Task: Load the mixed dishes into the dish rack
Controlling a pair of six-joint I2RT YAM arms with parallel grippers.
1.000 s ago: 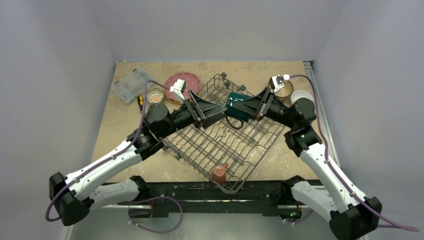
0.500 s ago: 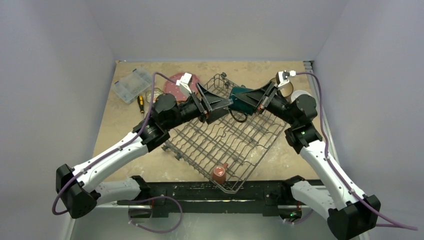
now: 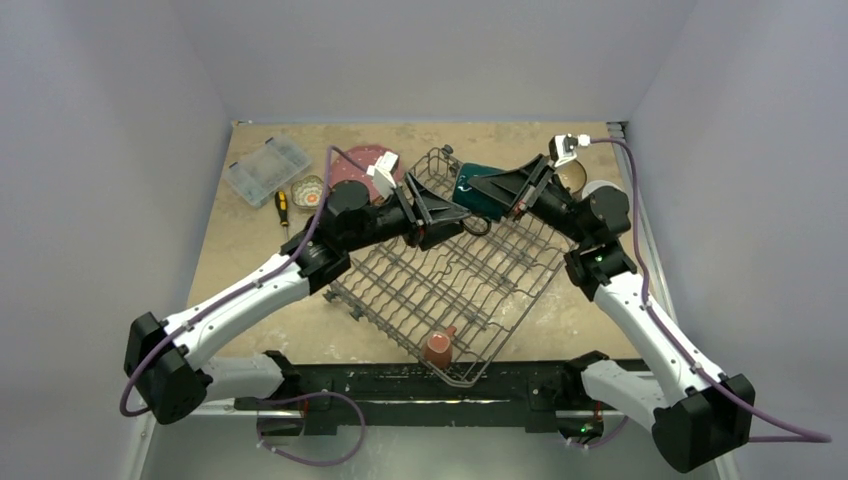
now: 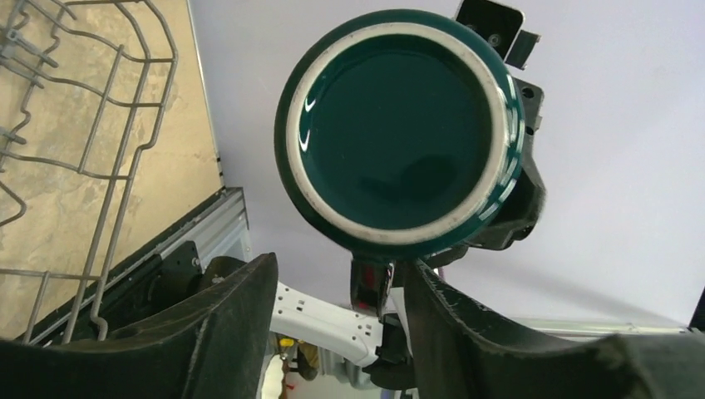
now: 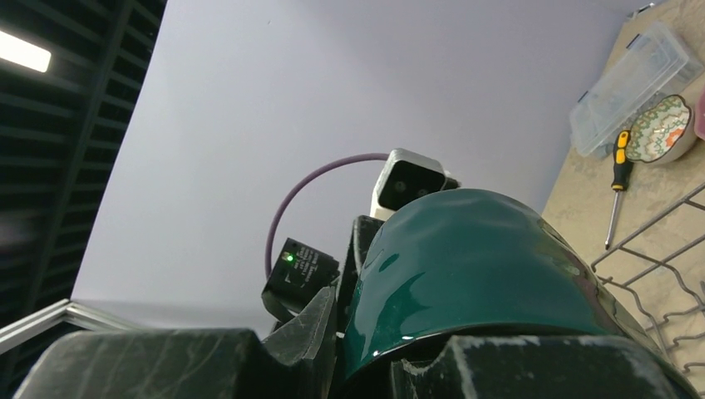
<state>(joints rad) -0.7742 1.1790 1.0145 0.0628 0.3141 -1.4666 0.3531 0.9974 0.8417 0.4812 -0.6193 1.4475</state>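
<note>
Left claw point(image 3: 452, 214) stands wide with nothing between its jaws, close to the base of the dark teal mug point(image 3: 476, 193). Right claw point(image 3: 500, 194) grips that mug, which lies on its side in the air above the far end of the dish rack point(image 3: 440, 285).

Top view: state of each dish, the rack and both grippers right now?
dark teal mug, held on its side over the dish rack's far end
right gripper, shut on that mug
left gripper, open, facing the mug's base
red-and-white mug, in the rack's near corner
dish rack, on the table, angled
pink plate, flat on table, partly hidden
small floral bowl, upright on table
</note>
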